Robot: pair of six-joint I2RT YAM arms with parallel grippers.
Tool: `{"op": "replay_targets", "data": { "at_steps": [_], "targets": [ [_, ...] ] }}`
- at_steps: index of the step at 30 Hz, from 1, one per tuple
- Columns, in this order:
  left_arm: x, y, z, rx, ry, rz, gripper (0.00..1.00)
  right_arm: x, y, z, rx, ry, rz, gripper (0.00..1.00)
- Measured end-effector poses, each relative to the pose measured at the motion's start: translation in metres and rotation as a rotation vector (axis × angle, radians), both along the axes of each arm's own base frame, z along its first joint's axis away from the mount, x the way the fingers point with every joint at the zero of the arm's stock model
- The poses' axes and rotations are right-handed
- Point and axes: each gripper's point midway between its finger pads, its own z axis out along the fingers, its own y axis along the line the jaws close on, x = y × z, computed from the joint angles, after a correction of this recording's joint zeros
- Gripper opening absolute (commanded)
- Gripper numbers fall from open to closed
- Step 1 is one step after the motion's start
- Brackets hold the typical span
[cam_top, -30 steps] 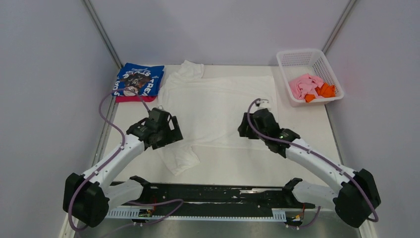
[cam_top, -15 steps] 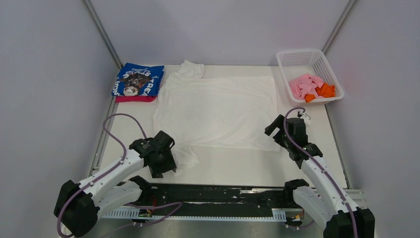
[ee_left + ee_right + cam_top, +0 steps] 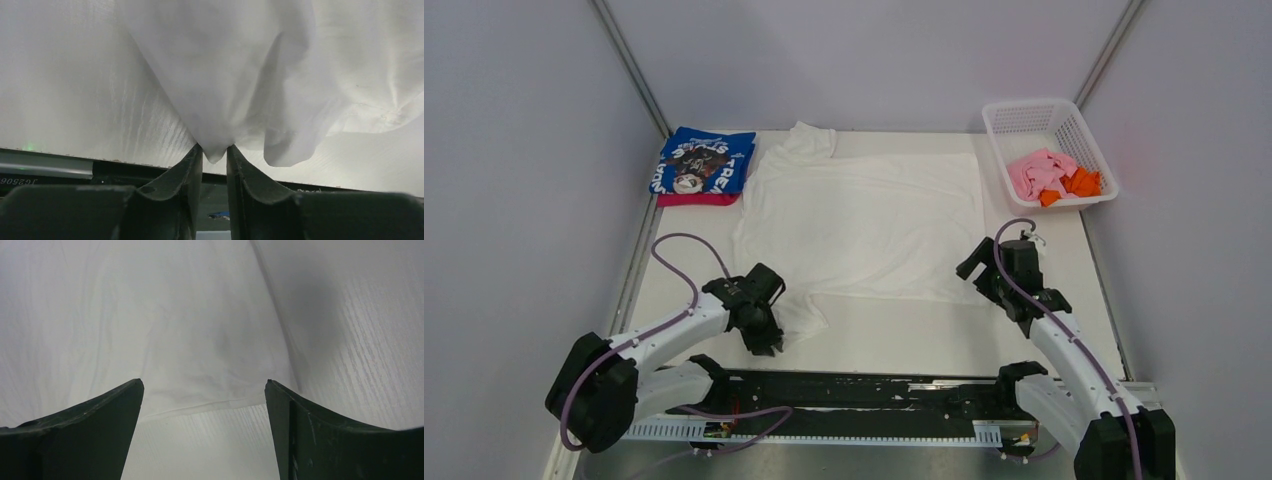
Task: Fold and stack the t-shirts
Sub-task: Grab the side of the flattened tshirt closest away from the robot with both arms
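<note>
A large white t-shirt (image 3: 864, 215) lies spread flat in the middle of the table. Its near-left sleeve (image 3: 799, 318) juts toward the front edge. My left gripper (image 3: 764, 335) sits at that sleeve, and in the left wrist view its jaws (image 3: 215, 150) are shut on a pinched tip of the white t-shirt (image 3: 225, 75). My right gripper (image 3: 976, 272) hovers open at the shirt's near-right hem corner. In the right wrist view the white t-shirt (image 3: 150, 315) hem runs between the wide-apart fingers of the right gripper (image 3: 204, 384). A folded blue t-shirt (image 3: 704, 160) rests on a magenta one (image 3: 696, 200) at the back left.
A white lattice basket (image 3: 1024, 118) at the back right holds a pink t-shirt (image 3: 1039, 172) and an orange one (image 3: 1079, 183). The black rail (image 3: 864, 395) with both arm bases runs along the near edge. Grey walls close in on both sides.
Both arms drew back from the shirt's middle toward the front. The left gripper dropped onto the near-left sleeve and closed on it. The right gripper opened wide at the near-right hem corner.
</note>
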Motion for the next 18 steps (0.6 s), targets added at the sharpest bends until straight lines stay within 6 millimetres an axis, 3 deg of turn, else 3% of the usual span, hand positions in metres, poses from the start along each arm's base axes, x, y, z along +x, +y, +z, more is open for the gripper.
{"op": "replay_targets", "data": {
  "at_steps": [1,3,10,13,18],
  "targets": [
    [0.000,-0.001,0.000,-0.001,0.004,0.002,0.07,-0.001,0.000,0.000,0.000,-0.003,0.000,0.90],
    [0.000,-0.002,-0.001,-0.005,0.009,0.003,0.00,-0.002,-0.001,0.000,0.001,-0.005,-0.004,0.90],
    [-0.004,0.002,0.002,0.006,0.020,0.027,0.00,-0.012,-0.012,-0.003,0.010,0.029,-0.073,0.82],
    [-0.012,0.016,0.014,0.056,0.017,0.059,0.00,-0.019,-0.018,-0.007,0.022,0.053,-0.119,0.78],
    [-0.011,0.021,0.034,0.021,-0.072,0.082,0.00,-0.031,-0.023,-0.021,0.044,0.109,-0.167,0.68]
  ]
}}
